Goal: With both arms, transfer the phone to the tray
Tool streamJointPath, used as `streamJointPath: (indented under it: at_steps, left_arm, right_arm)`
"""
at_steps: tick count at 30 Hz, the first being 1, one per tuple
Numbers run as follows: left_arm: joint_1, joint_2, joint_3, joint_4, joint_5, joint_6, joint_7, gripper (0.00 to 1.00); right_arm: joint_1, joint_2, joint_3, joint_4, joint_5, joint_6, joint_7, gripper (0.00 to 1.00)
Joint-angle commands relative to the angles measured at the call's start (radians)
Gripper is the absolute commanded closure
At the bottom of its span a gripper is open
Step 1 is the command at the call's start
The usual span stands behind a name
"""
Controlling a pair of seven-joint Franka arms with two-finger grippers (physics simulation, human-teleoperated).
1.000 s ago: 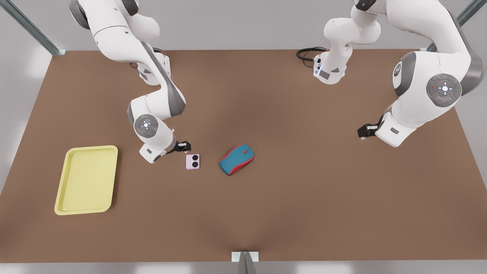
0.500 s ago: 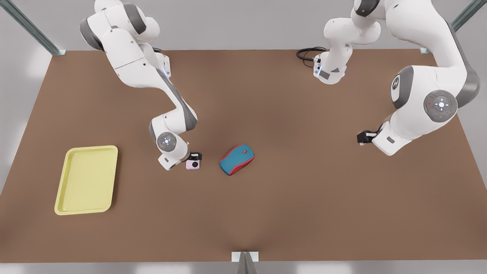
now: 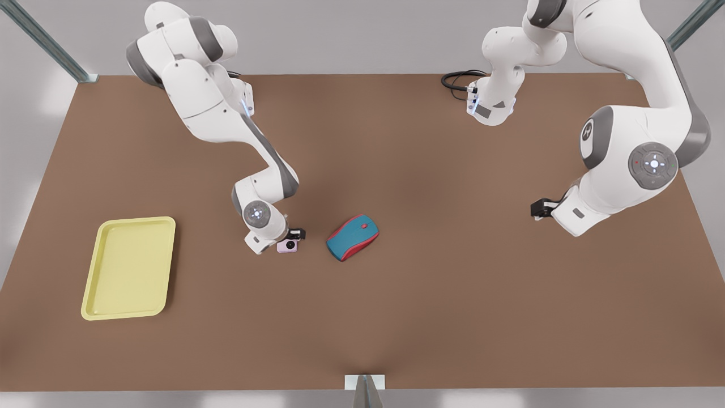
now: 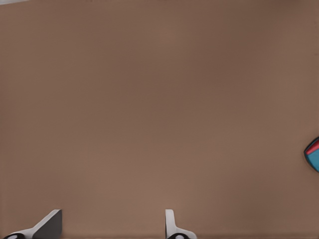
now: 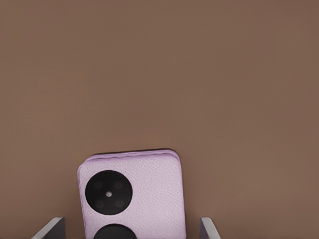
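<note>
While the tray (image 3: pixel 128 267) lies flat at the lower left of the front view, well apart from everything else on the brown table (image 3: pixel 430 306), the phone (image 3: pixel 288 246) lies on the table left of centre. The right gripper (image 3: pixel 294 236) sits directly over the phone's upper part, covering one lens. In the right wrist view the phone (image 5: pixel 133 195) lies between the two fingertips (image 5: pixel 50 228), which are spread wide with a gap at each side of the case. Just beside the phone, toward the front view's right, lies the teal-and-red mouse (image 3: pixel 352 237). At the right of the front view the left gripper (image 3: pixel 538 209) hangs over bare table, waiting. Its fingertips (image 4: pixel 47 225) stand spread apart in the left wrist view, with nothing between them; the mouse's edge (image 4: pixel 313 153) shows there.
</note>
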Motion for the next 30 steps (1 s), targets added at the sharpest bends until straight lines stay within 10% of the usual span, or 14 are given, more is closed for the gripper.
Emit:
streamJointPath:
  at_steps: [1, 30]
  left_arm:
    - [0.0, 0.0, 0.001, 0.0, 0.001, 0.003, 0.044, 0.0]
    - [0.0, 0.005, 0.001, 0.0, 0.001, 0.007, 0.045, 0.0]
  right_arm:
    - [0.0, 0.008, -0.001, 0.0, 0.001, 0.035, -0.038, 0.0]
    - [-0.159, -0.072, -0.007, -0.028, 0.001, -0.003, -0.162, 0.22]
